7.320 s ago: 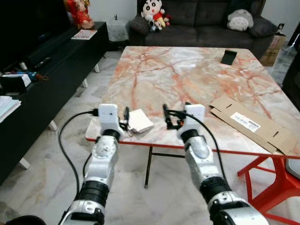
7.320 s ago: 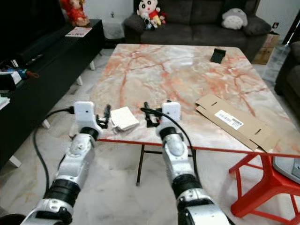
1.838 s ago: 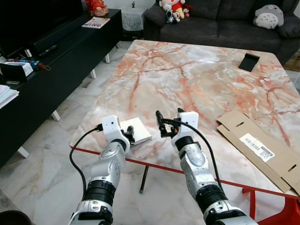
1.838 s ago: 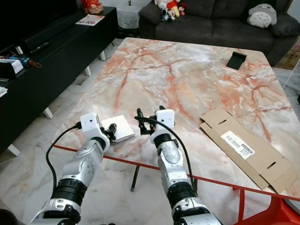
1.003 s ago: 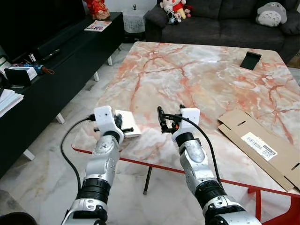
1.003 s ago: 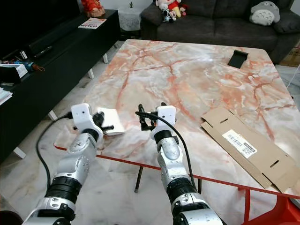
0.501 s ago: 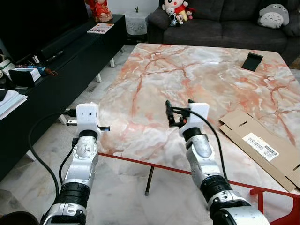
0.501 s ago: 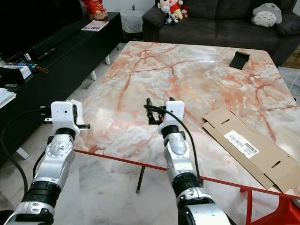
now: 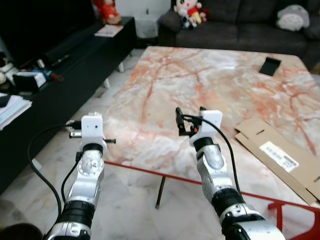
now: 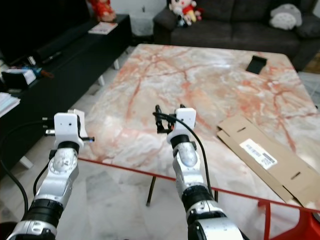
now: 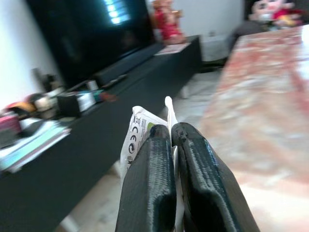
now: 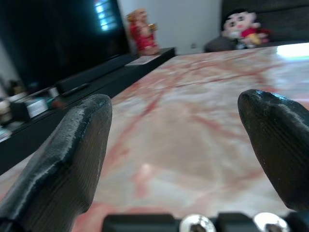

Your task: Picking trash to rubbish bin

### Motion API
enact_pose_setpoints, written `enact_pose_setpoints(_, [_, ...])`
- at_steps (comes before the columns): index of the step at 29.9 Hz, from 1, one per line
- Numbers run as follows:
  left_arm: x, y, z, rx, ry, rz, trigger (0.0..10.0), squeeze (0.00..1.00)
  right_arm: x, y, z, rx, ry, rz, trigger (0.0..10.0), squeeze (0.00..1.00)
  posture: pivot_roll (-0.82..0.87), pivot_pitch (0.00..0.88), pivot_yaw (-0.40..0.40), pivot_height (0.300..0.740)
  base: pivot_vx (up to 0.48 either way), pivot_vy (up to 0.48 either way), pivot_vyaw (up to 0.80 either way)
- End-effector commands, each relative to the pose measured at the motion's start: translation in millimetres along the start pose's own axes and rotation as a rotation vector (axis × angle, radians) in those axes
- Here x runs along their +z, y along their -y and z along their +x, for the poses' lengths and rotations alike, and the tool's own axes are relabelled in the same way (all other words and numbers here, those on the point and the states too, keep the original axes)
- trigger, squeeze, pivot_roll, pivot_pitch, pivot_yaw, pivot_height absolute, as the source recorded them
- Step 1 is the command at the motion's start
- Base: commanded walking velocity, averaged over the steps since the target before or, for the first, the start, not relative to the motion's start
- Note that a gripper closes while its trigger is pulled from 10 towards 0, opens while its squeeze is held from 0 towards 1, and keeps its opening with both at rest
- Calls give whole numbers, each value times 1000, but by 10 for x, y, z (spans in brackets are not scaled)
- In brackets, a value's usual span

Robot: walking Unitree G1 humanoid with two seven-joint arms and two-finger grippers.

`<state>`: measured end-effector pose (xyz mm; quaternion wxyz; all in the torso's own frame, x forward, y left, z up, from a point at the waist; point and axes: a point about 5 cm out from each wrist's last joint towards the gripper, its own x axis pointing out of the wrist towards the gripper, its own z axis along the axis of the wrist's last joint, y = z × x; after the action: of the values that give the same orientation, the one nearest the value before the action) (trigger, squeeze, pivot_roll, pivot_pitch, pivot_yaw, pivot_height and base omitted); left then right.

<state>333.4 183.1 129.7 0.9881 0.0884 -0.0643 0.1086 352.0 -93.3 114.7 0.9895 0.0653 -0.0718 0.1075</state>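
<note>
A crumpled white paper wrapper [image 11: 140,130] with small printed marks is pinched between the two black fingers of my left gripper [image 11: 170,133], which is shut on it. In the eye views that left arm's wrist block [image 9: 92,126] hangs just off the left edge of the marble table [image 9: 165,85], above the floor. My right gripper [image 9: 189,119] hovers over the table's front part, fingers spread wide and open with nothing between them. In the right wrist view its fingertips [image 12: 77,140] frame bare marble.
A flattened cardboard box [image 9: 280,155] lies on the table's right side, and a black phone-like object [image 9: 270,65] at its far right. A long black TV console [image 9: 60,65] runs along the left. A dark sofa [image 9: 235,25] with soft toys stands behind the table.
The white wrapper has left the table's front left corner. My left gripper has carried it leftward past the table edge. The right gripper has stayed open in place.
</note>
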Motion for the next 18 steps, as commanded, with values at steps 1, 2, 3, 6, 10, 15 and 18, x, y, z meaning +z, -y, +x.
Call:
enact_pose_setpoints(1, [34,-43,-1,28,26,10,10000,0,9,-62,-1,26,13,-7,10000,0,47,0,71,740,0,0,800])
enact_pose_setpoints(2, [33,-50,-3,30,27,10,10000,0,3,-58,-8,26,13,-7,10000,0,47,0,72,740,0,0,800])
enact_pose_setpoints(3, [31,-52,-5,31,27,11,10000,0,1,-56,-10,26,13,-8,10000,0,47,0,72,740,0,0,800])
enact_pose_setpoints(6, [26,-55,-10,33,26,12,10000,0,-2,-49,-13,23,13,-8,10000,0,46,0,75,740,0,0,800])
enact_pose_setpoints(10, [8,-59,-20,33,16,16,10000,0,-5,-32,-16,16,13,-9,10000,0,42,0,80,740,0,0,800])
enact_pose_setpoints(15, [4,-56,-21,35,14,12,10000,0,-8,-35,-19,17,13,-10,10000,0,42,0,79,740,0,0,800])
enact_pose_setpoints(18, [14,-53,-14,37,16,9,10000,0,-17,-41,-27,23,12,-10,10000,0,43,0,77,740,0,0,800])
